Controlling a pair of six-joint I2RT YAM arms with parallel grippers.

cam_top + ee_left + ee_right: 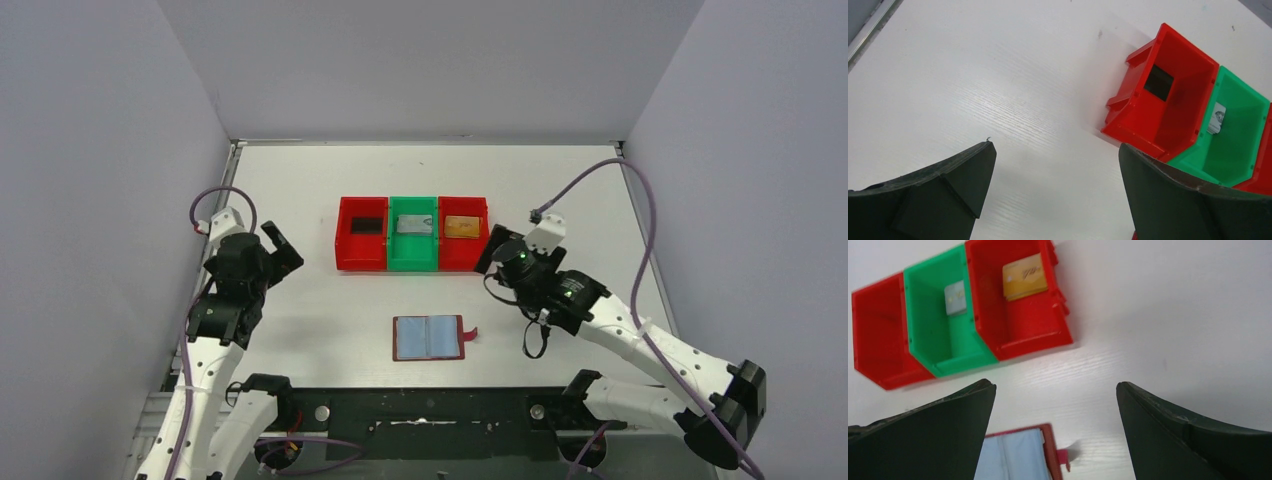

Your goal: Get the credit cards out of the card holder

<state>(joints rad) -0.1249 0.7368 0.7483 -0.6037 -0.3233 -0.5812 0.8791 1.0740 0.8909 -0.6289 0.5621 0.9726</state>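
The card holder (429, 338) lies open and flat near the front of the table, blue-grey pockets up, snap tab (470, 333) on its right. It also shows in the right wrist view (1018, 455). A black card (368, 224) lies in the left red bin, a silver-grey card (413, 224) in the green bin, a gold-tan card (461, 227) in the right red bin. My left gripper (287, 250) is open and empty, left of the bins. My right gripper (492, 262) is open and empty, just right of the bins and above the holder's right edge (1055, 385).
Three joined bins stand mid-table: left red bin (345, 250), green bin (412, 258), right red bin (462, 258). The left wrist view shows the left gripper (1056, 147) over bare table, with the black card (1158, 82) and silver-grey card (1217, 118) in their bins. Grey walls enclose the table.
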